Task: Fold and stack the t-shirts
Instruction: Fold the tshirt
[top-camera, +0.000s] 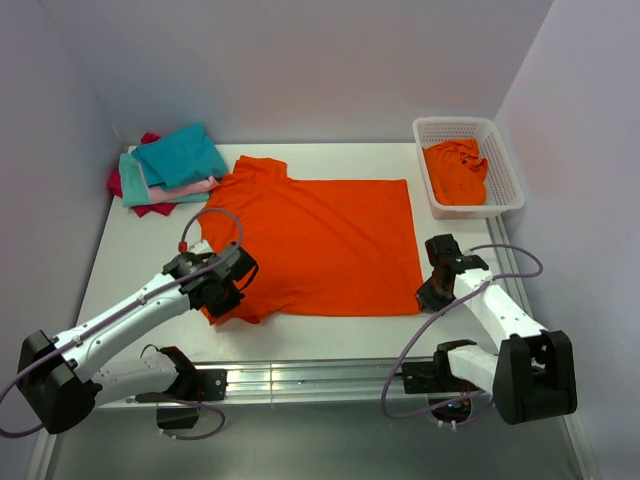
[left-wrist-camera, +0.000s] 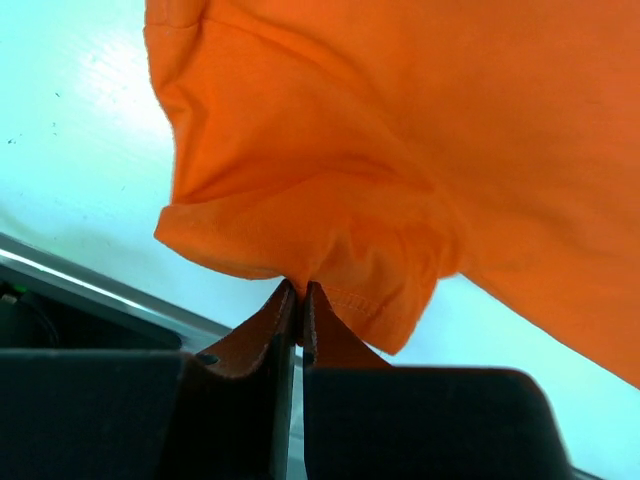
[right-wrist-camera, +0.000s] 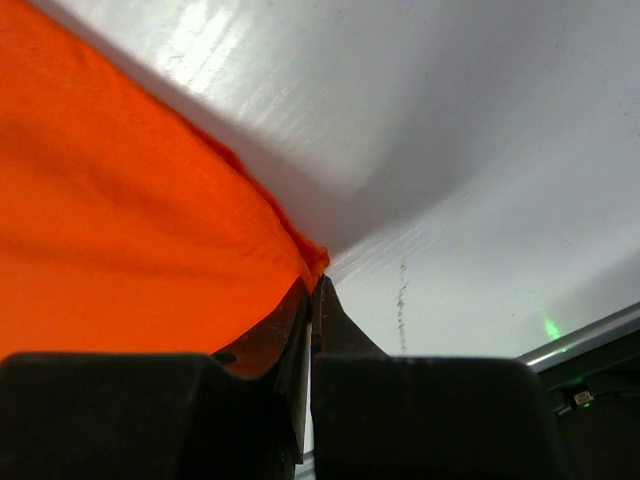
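The spread tee (top-camera: 320, 245) lies flat on the counter (top-camera: 130, 260), bright orange, its straight hem toward the robot's right and its sleeves toward the left.

At the tee's near-left corner, the left gripper (top-camera: 226, 296) is pressed together on a bunched fold of fabric. In the left wrist view its tips (left-wrist-camera: 300, 295) pinch a stitched edge, apparently a sleeve. The tee (left-wrist-camera: 400, 150) rises in soft wrinkles from that pinch and spreads away over the pale counter.

At the tee's near-right corner, the right gripper (top-camera: 430, 296) is down on the hem end. In the right wrist view its tips (right-wrist-camera: 312, 290) are shut tight together right at the pointed corner of the tee (right-wrist-camera: 120, 230). The cloth fans out to one side of the gripper and bare counter lies to the other. So the tee sits between the two grippers, each gripping one near corner, and the rest of the cloth stretches away from them toward the back wall.

Beyond the tee's far-left corner, just beside the far sleeve, is a stack (top-camera: 175, 165) of folded tees: teal on top, pale pink under it, crimson showing at the bottom.

Past the tee's far-right corner, a little apart from it, stands a white lattice basket (top-camera: 465, 122). Inside it lies another orange tee (top-camera: 455, 172), crumpled.
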